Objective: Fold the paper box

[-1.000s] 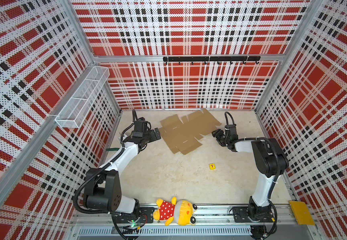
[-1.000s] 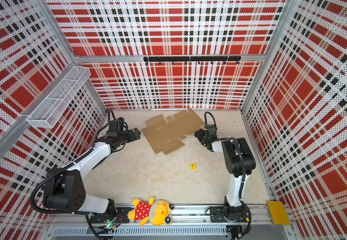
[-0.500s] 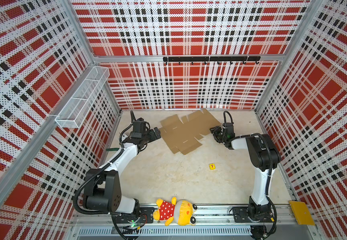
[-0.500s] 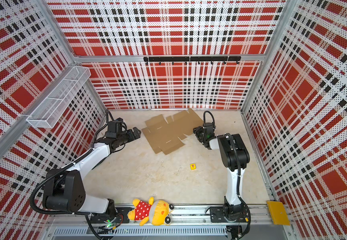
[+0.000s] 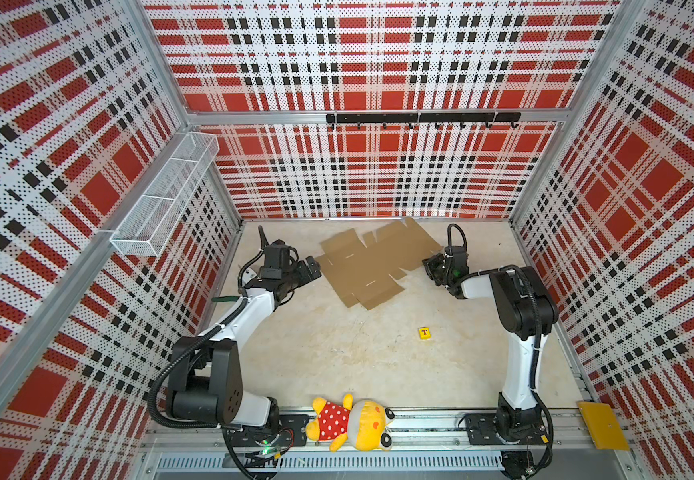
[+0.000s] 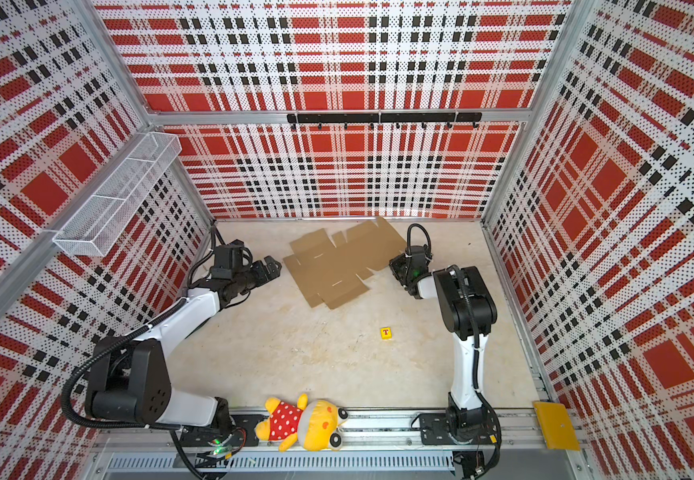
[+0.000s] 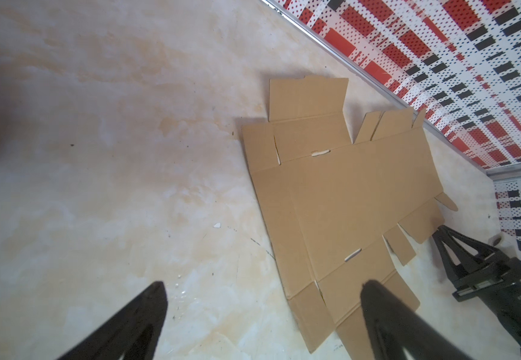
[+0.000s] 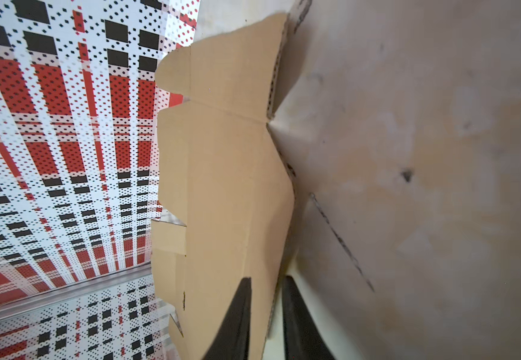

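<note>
The paper box (image 5: 372, 266) lies unfolded and mostly flat near the back edge of the surface (image 5: 337, 357), about midway along it, as both top views (image 6: 337, 266) show. The right gripper (image 8: 267, 278) is closing around the box's right edge. The cardboard is between its fingers (image 8: 237, 311) but not yet pinched. The left gripper (image 7: 264, 283) is spread wide just beside the box's left edge, grasping nothing. A small yellow tile (image 5: 424, 333) lies well apart, nearer the front edge.
</note>
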